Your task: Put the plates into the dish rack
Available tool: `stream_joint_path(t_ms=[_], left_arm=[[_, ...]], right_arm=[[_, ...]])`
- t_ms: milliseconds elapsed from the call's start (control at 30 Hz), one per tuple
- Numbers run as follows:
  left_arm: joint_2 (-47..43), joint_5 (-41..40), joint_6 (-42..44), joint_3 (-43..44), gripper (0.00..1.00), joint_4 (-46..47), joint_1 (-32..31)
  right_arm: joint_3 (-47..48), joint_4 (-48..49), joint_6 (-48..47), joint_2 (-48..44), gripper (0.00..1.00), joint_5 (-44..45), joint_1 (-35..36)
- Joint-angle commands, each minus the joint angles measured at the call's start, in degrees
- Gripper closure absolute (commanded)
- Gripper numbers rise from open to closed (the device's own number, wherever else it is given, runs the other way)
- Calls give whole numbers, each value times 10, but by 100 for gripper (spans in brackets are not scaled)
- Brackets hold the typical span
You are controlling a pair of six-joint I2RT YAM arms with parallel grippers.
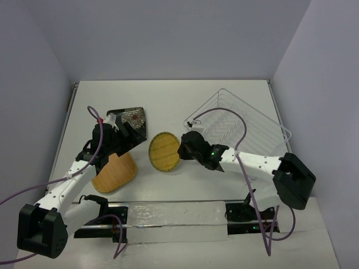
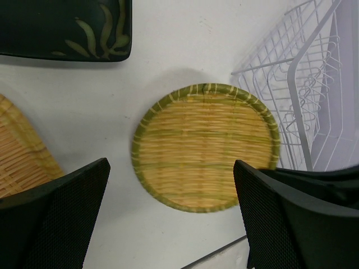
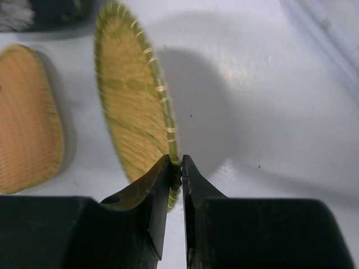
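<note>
I've got the woven bamboo plate (image 3: 134, 112) tipped on edge, its rim pinched between the right gripper (image 3: 175, 163) jaws, which are closed down to a sliver on it. The dish rack (image 1: 241, 120) sits beyond those jaws, to their right. The left gripper (image 2: 170, 168) jaws gape wide and grip nothing, with the plate out ahead of them.

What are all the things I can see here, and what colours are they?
round woven plate: one, yellow with a green rim, middle of the table, tilted.
flowered plate: one, black, far left, partly under the left arm.
rounded-square plate: one, tan-orange, near left.
dish rack: one, silver-white wire, far right, no plates inside.
table: one, white, under everything.
left gripper: one, black, open, holding nothing.
right gripper: one, black, shut on the round woven plate's edge.
</note>
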Motion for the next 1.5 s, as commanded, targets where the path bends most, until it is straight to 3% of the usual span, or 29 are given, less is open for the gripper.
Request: stream_joint_path(t_ms=[0,100,333,433,500,600,733,867,1100,1200,1333,1467], left_arm=[[-12,-11,-9,36,1,-4,-5],[-16,-16,-11,42,1,-3,-5],[-21,-37,-5,75,1,-9,-5],[-7,-43,0,102,1,-15,-5],[3,-46,4,115,1,-13,-5],[18,-62,13,136,1,-19,-5],[33,-85,24,161,1,-28,-5],[37,-114,16,165,1,-18,-5],[34,-183,17,170,1,-2,-4],[45,-229,23,193,1,-13,-4],[73,-286,28,229,1,-27,2],[108,-273,29,258,1,-21,40]], right_arm=[[20,40,-72,-98,100,47,4],[4,85,-91,-140,100,44,3],[48,89,-194,-204,100,114,-5],[85,89,-266,-220,100,142,-32],[114,88,-311,-222,100,133,-86],[159,86,-421,-213,100,36,-194],[226,59,-586,-190,100,-46,-288],[287,-36,-697,-160,100,-180,-385],[315,-119,-843,-134,100,-394,-520],[358,-169,-901,-95,100,-432,-567],[386,-209,-930,-36,100,-429,-579],[398,-218,-939,-3,100,-418,-583]])
